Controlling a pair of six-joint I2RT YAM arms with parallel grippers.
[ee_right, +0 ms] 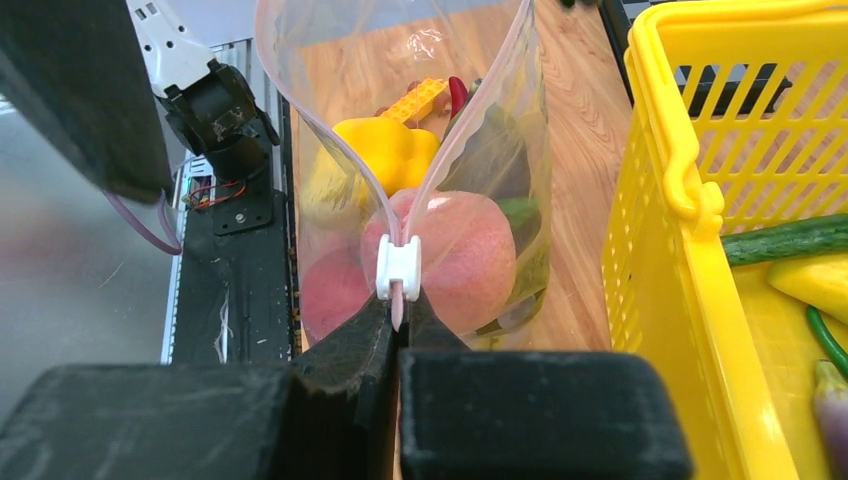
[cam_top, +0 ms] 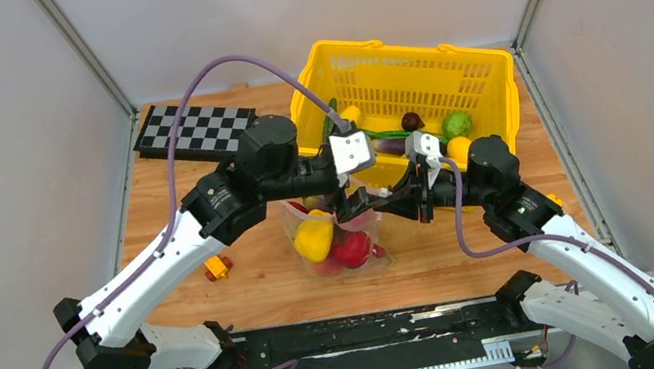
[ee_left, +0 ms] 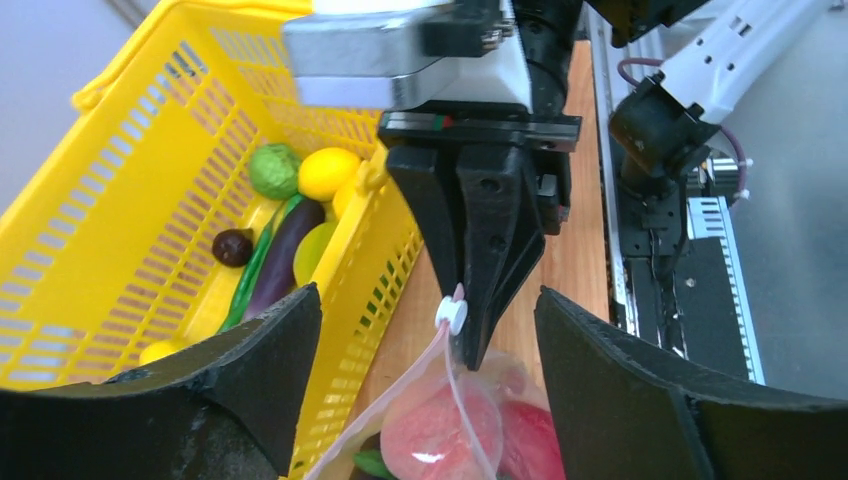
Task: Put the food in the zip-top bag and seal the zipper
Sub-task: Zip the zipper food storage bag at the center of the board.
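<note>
The zip-top bag [cam_top: 338, 241] stands on the table in front of the basket with its mouth spread open. It holds a yellow pepper [ee_right: 385, 150], a pink round piece [ee_right: 465, 250] and red pieces [cam_top: 351, 249]. My right gripper [ee_right: 398, 318] is shut on the end of the pink zipper strip, just below the white slider [ee_right: 398, 268]. In the top view it [cam_top: 377, 204] reaches in from the right. My left gripper [ee_left: 425, 300] is wide open and empty, its fingers [ee_left: 250, 380] either side of the slider [ee_left: 452, 315] without touching it.
The yellow basket [cam_top: 485, 65] stands right behind the bag, holding an eggplant [ee_left: 285, 250], a green piece [ee_left: 273, 170] and a yellow piece [ee_left: 328, 172]. An orange toy block [cam_top: 216, 267] lies left of the bag. A checkerboard [cam_top: 197, 131] is at back left.
</note>
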